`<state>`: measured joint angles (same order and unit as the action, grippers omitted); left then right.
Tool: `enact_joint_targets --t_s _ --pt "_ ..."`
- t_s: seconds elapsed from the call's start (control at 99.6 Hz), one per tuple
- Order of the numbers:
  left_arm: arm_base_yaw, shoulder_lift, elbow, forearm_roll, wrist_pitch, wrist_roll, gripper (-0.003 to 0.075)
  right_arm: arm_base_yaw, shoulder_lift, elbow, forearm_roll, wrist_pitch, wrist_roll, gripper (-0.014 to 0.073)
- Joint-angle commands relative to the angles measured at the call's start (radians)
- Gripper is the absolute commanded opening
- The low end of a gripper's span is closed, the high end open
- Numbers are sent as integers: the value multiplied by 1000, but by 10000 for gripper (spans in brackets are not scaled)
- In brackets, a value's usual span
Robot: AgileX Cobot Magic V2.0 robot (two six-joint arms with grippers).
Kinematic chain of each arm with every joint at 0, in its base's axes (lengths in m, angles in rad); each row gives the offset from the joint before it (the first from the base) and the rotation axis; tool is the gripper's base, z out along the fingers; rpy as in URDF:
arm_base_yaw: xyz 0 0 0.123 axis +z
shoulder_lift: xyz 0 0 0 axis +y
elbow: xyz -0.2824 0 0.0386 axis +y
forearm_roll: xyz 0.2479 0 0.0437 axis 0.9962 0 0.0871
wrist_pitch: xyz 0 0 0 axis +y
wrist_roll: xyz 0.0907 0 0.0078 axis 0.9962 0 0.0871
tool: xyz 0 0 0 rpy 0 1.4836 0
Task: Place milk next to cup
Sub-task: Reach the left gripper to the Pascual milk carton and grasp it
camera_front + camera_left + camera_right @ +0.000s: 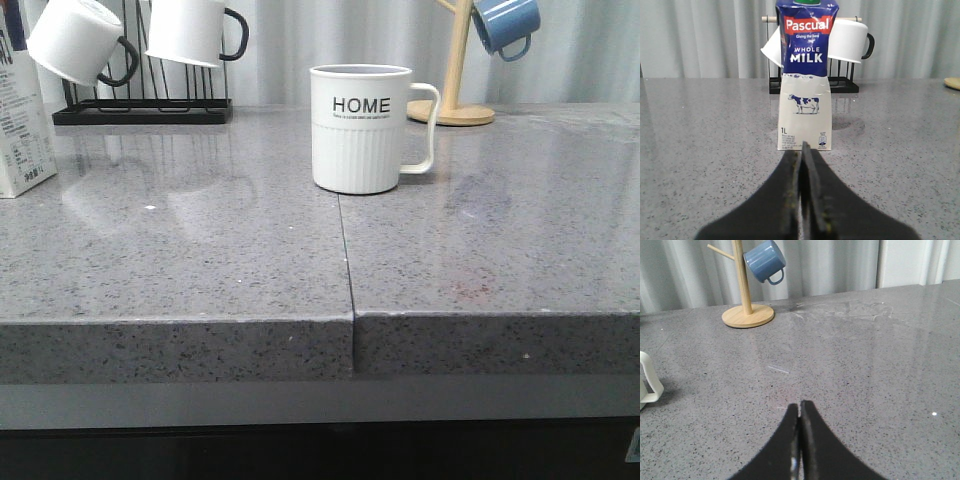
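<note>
Counter point(200, 260) grey speckled stone w/ centre seam (pale curtain point(280, 40) behind).

You see a grey speckled countertop point(200, 260) with a seam running front to back down its middle. At its rear left stands a black wire rack point(140, 105) holding two white mugs with black handles point(190, 30). At the rear right, a blue mug point(505, 22) hangs on a wooden mug tree point(452, 95).

The milk point(22, 115) stands far left of the cup point(362, 128) on the counter point(200, 260).
</note>
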<state>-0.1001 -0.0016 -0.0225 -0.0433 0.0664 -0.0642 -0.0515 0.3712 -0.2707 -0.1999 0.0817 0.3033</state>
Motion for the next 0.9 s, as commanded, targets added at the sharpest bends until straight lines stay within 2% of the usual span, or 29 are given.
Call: enact_joint_targets --t_s 0.0,0.391,0.733,0.783,0.833,0.893 --pt "2 49 -84 -53 -33 -10 -21 -7 2 -27 -9 -70 2 -120" --pt "2 445 -478 -71 265 -10 -20 -7 2 -27 -9 -70 2 -120" --pt "2 610 -525 -71 236 7 -18 -7 2 -27 -9 -70 2 -120" --pt "2 622 -525 -71 236 21 8 -7 2 -27 -9 -70 2 -120" --pt "2 631 -525 -71 236 25 76 -7 2 -27 -9 -70 2 -120" --pt "2 634 -525 -71 236 25 215 -7 2 -27 -9 -70 2 -120"
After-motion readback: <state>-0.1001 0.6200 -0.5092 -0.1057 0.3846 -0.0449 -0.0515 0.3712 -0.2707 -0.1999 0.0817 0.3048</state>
